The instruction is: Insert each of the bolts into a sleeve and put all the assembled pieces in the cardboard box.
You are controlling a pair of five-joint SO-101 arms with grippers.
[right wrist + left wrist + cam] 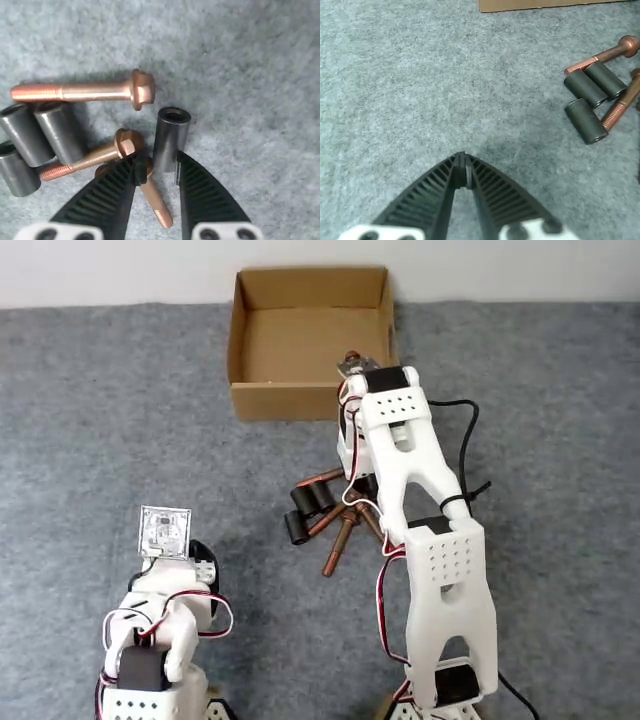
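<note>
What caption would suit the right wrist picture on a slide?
Open jaws straddle one dark sleeve beside copper bolts and more sleeves on grey carpet.

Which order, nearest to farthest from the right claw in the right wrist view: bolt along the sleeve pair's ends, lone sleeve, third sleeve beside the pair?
1. The lone sleeve: between the fingers of the right claw.
2. The bolt: head near that sleeve's open end, shaft along the sleeve pair.
3. The third sleeve: beyond the pair, outermost.
</note>
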